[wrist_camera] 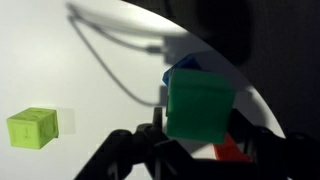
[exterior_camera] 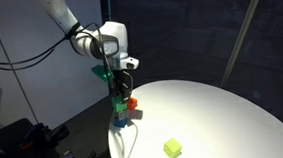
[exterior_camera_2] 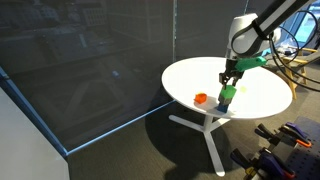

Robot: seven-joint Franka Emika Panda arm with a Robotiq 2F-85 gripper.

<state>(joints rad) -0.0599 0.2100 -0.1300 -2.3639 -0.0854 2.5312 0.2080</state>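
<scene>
Five blocks, one tabletop, one end effector; entries follow.

Item 1, green block [wrist_camera: 200, 105]: one. It fills the centre of the wrist view, between the fingers of the end effector [wrist_camera: 198, 132], which are opening. In an exterior view [exterior_camera_2: 228, 94] it sits right of centre in the frame, over the white tabletop [exterior_camera_2: 270, 100].

Item 2, blue block [wrist_camera: 183, 68]: one. It shows just above and left of the green block in the wrist view and is partly hidden by it. The two do not touch: a grey block sits between them.

Item 3, red block [wrist_camera: 232, 150]: one. It lies lower right of centre in the wrist view, mostly covered by the green block and a finger. In an exterior view [exterior_camera_2: 200, 98] it lies on the tabletop near the green block, to its left in the frame.

Item 4, yellow-green block [wrist_camera: 32, 128]: one. It sits alone at the far left of the wrist view, well apart from the rest, and at lower centre in an exterior view [exterior_camera: 172, 148].

Progress, as judged: the pick-up of the green block looks done, and the block now stands on top of the grey and blue ones. Setting it down looks done, and the fingers are opening. The yellow-green block lies untouched.
</scene>
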